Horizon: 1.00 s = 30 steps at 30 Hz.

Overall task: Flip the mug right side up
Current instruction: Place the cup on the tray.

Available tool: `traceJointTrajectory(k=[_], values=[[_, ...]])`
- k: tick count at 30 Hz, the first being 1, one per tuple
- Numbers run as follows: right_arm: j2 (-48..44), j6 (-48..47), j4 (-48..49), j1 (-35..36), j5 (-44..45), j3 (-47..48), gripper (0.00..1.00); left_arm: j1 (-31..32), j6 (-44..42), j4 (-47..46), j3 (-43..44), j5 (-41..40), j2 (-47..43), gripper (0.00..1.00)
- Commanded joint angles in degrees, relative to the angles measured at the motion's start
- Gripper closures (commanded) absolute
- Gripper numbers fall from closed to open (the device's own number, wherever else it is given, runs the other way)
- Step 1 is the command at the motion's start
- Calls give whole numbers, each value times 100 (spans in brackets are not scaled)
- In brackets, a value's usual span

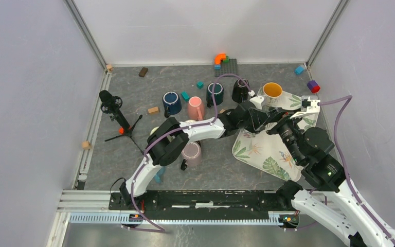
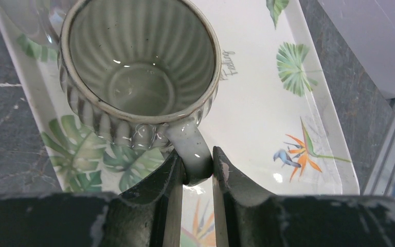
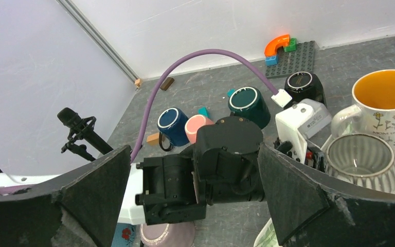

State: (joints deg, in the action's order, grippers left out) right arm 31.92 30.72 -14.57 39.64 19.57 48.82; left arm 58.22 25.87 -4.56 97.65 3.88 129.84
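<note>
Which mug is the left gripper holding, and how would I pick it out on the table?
Find the leaf-printed white tray on the right half of the table. At its far end two mugs are upright side by side. The grey ribbed mug, its handle pinched by the left gripper, is fluted all over, unlike the smooth white flowered mug with an orange inside.

The top edge of the left wrist view crops the grey ribbed mug and the leaf-print tray. Overhead, centre right, that mug is hidden, probably beneath the left arm at its far end.
</note>
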Motion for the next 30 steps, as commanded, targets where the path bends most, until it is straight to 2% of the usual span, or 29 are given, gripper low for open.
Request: traceJointTrajectory(k=[1, 15, 28, 30], values=[[-33, -136, 76, -7, 58, 95, 2, -185, -337, 641, 279, -40, 301, 98], [-25, -162, 77, -8, 50, 36, 2, -346, -508, 1101, 809, -59, 762, 98], [20, -227, 79, -5, 38, 58, 2, -427, -626, 1332, 1374, -198, 1040, 83], [29, -230, 87, -11, 33, 54, 2, -425, -653, 1353, 1397, -202, 1035, 77]])
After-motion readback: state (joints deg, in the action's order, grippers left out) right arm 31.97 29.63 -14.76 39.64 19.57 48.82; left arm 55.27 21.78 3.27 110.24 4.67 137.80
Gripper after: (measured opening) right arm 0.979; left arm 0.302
